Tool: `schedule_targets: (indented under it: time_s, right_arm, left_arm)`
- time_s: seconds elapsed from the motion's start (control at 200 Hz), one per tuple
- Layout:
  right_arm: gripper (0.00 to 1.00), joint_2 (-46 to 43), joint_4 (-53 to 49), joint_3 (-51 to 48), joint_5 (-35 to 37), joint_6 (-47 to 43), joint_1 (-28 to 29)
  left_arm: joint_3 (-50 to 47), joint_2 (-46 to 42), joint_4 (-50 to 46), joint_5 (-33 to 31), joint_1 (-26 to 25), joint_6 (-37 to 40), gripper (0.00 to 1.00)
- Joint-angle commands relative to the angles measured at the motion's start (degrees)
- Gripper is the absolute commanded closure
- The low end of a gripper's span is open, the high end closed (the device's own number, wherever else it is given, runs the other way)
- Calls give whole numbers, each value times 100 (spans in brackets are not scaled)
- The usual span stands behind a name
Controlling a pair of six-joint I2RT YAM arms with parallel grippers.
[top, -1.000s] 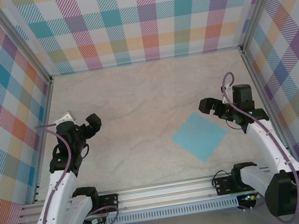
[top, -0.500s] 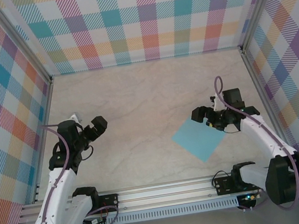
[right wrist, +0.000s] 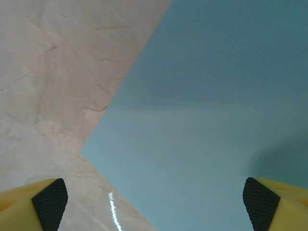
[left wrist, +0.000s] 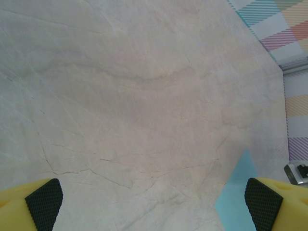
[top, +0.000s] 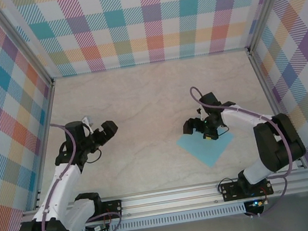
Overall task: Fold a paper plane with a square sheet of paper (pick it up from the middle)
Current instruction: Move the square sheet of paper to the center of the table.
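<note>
The square sheet of paper (top: 209, 148) is light blue and lies flat and unfolded on the table, right of centre, turned like a diamond. My right gripper (top: 199, 128) hangs over the sheet's upper left edge. In the right wrist view the sheet (right wrist: 211, 120) spreads below the open right gripper (right wrist: 154, 207), with nothing between its black pads (right wrist: 48, 202). My left gripper (top: 109, 130) stands open over bare table at the left, well apart from the paper. A corner of the sheet (left wrist: 237, 197) shows by the open left gripper (left wrist: 154, 204).
The beige marbled tabletop (top: 141, 106) is walled by plaid panels (top: 146, 19) at the back and both sides. An aluminium rail (top: 171, 196) with the arm bases runs along the near edge. A metal frame post (top: 260, 77) borders the right side.
My right arm has swung left and reached in, bringing its gripper from by the sheet's back corner to over its upper left edge. The left gripper has crept a little right.
</note>
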Motion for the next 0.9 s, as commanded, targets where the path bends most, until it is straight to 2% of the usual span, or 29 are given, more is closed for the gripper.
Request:
schedule_targets:
  time_s: [0.0,0.085,0.22,0.31,0.43,0.485,0.65,0.765,0.895]
  right_arm:
    - [6,410,-145,432,398,152,129]
    - [7,616,-282,649,776,272,446]
    - [8,958,59,640,318,617,628]
    - [8,1185,98,799,420,1003,787]
    - [10,1343,974,738,-73,1415,847]
    - [10,1333,1033,901,-157,1332,877]
    - [13,665,100,1210,447,543,922]
    - [17,297,-279,924,165,6,1014]
    - [23,102,-505,467,-136,-38,1175]
  left_arm:
    - [-49,122,122,260,-13,-66,0]
    - [-62,237,156,303,-107,-94,0]
    - [-49,366,140,186,-307,-123,0]
    - [7,496,48,111,-474,-75,0]
    - [-49,632,127,2,-751,-193,0]
    - [-63,671,155,-42,-937,-258,0]
    - [-115,634,118,-334,-1432,-263,0]
    - [-131,597,66,-406,-1534,-296,0]
    - [-165,487,-8,-518,-1535,-252,0]
